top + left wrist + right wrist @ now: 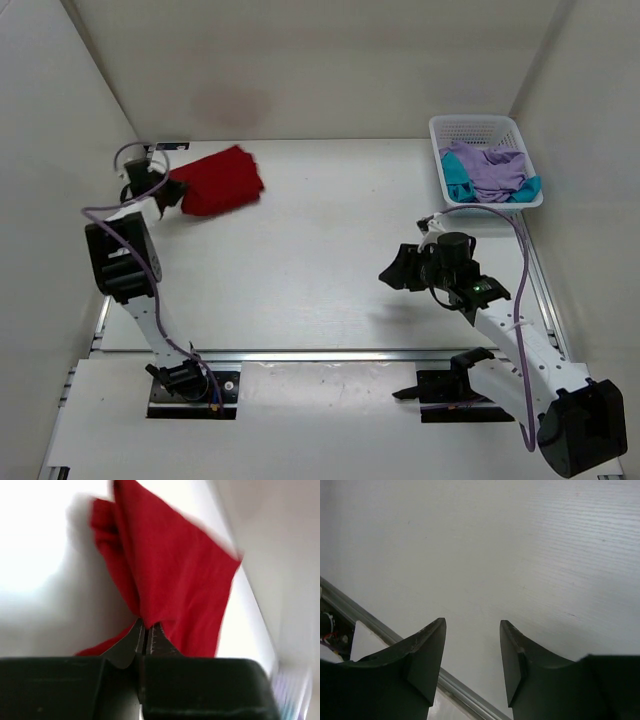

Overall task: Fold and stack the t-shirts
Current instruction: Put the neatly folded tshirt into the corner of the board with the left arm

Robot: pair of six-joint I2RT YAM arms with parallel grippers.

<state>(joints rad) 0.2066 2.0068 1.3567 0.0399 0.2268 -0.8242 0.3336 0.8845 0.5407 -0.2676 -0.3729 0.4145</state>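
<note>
Left gripper (pixel 146 630) is clenched on the dark red t-shirt (pixel 222 180) at the desk (pixel 320 250) far left. Right gripper (pixel 472 630) hangs released, well apart. Lavender t-shirt (pixel 495 170) and teal t-shirt (pixel 455 182) lie in the basket (pixel 478 122).

Left arm (pixel 150 315): white link segments joined by boxy black joint housings.
Right arm (pixel 515 340): the same white-and-black build, ending in a large rounded black motor housing (pixel 585 430).
Green light (pixel 478 288): a small spot glowed on the right arm's black wrist housing.
Left cable (pixel 100 212): lavender-purple, looping loosely alongside the links.
Right cable (pixel 526 275): the same purple, arching beside the arm.
Left base (pixel 190 385): a black mounting block.
Right base (pixel 450 385): a matching black block.
Left gripper (pixel 145 626): dark fingers tapering to thin tips, fine ridges on one inner edge, and a broad matte-black body.
Right gripper (pixel 472 625): two dark grey, curved, blade-like fingers with paler scuffed tip edges.
</note>
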